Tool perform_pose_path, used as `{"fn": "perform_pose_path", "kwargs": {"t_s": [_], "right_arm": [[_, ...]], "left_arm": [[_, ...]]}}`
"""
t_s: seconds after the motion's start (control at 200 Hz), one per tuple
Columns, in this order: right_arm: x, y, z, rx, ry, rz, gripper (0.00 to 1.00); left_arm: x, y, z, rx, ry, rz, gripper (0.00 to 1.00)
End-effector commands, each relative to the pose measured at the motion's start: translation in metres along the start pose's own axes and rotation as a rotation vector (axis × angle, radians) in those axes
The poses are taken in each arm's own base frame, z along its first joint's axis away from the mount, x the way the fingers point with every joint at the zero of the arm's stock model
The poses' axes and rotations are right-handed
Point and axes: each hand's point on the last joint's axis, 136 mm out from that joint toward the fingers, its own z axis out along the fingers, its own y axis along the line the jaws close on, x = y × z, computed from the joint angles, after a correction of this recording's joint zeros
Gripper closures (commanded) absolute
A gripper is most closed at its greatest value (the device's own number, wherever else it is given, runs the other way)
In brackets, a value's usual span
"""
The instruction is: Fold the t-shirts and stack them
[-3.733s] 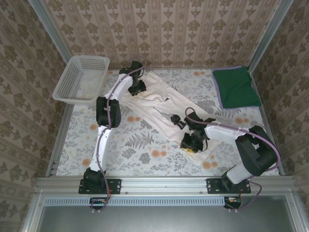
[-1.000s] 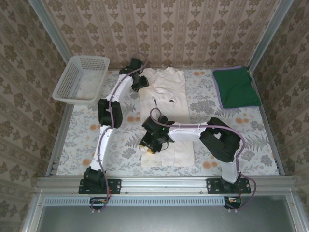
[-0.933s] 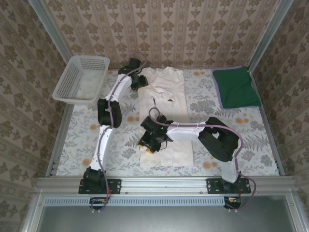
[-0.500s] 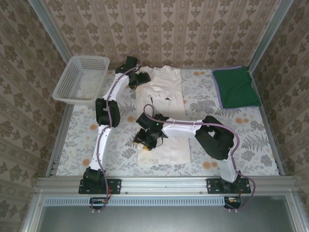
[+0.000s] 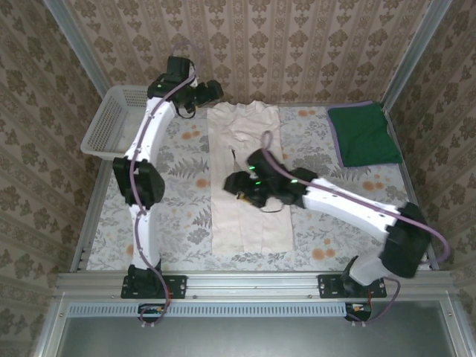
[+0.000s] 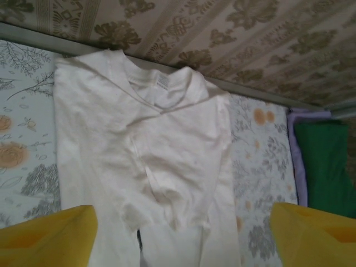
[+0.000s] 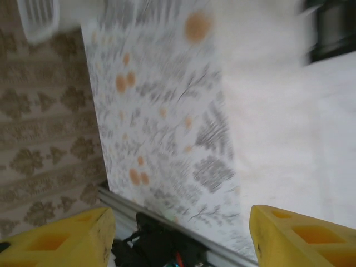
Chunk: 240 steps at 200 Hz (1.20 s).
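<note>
**A:** Cream shirt [image 5: 249, 216] lies flat down the middle of the surface [image 5: 178, 216], sides folded in to make one long narrow strip; collar [image 6: 161, 89] at the far edge, hem [image 5: 251, 247] toward the arms; green shirt [image 5: 363, 134] sits folded in the far right corner, well apart.

**B:** And the grippers?

**A:** Left gripper [image 5: 207, 92] hangs high by the far wall, just left of the collar end; its jaws are spread wide with nothing between them; right gripper [image 5: 239, 186] hovers over the strip's middle, jaws also apart and empty; its wrist view is blurred, but the two yellow fingers [image 7: 55, 239] stand clear of each other.

**B:** How's that cloth going to behave?

**A:** Light and limp, I'd say; no stiffness at all; it will sag and drag wherever it isn't held; the folded-in layers look ready to slide apart.

**B:** So where to take hold?

**A:** My call: the two hem corners, one per gripper, pinching every layer low against the surface; lift only a little and carry toward the collar; a pinch at mid-cloth would likely just raise a tent and bunch it.
</note>
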Motion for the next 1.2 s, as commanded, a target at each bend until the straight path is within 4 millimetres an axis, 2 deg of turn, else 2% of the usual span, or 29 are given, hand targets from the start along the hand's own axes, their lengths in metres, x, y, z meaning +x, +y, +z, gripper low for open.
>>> {"fn": "perform_pose_path", "kwargs": {"t_s": [0.0,0.09,0.17,0.245,0.275,0.35,0.4,0.465,0.59,0.69,0.815,0.99,1.195], "right_arm": [[-0.021,-0.101,-0.033,0.223,-0.065,0.077,0.35],[-0.027,-0.14,-0.054,0.23,-0.071,0.094,0.39],[-0.019,-0.165,-0.063,0.286,-0.028,0.047,0.41],[-0.001,-0.174,-0.055,0.284,0.074,0.008,0.44],[0.007,-0.18,-0.051,0.294,0.122,0.003,0.46],[0.027,-0.202,-0.044,0.357,0.234,0.008,0.52],[0.04,-0.215,-0.041,0.39,0.295,0.022,0.55],[0.054,-0.22,-0.036,0.372,0.343,0.023,0.56],[0.075,-0.233,-0.03,0.354,0.379,0.043,0.55],[0.087,-0.242,-0.026,0.352,0.397,0.056,0.54],[0.095,-0.239,-0.019,0.323,0.411,0.05,0.55],[0.098,-0.234,-0.016,0.315,0.402,0.029,0.55],[0.098,-0.241,-0.017,0.347,0.38,0.042,0.57]], "left_arm": [[0.064,0.011,0.007,-0.034,0.167,-0.016,0.24],[0.117,0.015,-0.005,-0.066,0.239,0.018,0.28],[0.174,0.025,-0.019,-0.097,0.328,0.03,0.33],[0.226,0.042,-0.037,-0.133,0.415,0.013,0.39],[0.256,0.044,-0.043,-0.137,0.47,0.021,0.41],[0.308,0.059,-0.062,-0.155,0.564,0.028,0.45],[0.336,0.072,-0.076,-0.182,0.616,0.027,0.48],[0.365,0.081,-0.092,-0.181,0.682,0.0,0.5],[0.396,0.084,-0.116,-0.17,0.739,-0.01,0.5],[0.416,0.086,-0.123,-0.154,0.79,-0.035,0.51],[0.441,0.089,-0.123,-0.122,0.849,-0.092,0.54],[0.455,0.092,-0.12,-0.111,0.864,-0.114,0.52],[0.471,0.095,-0.114,-0.111,0.907,-0.095,0.51]]}}
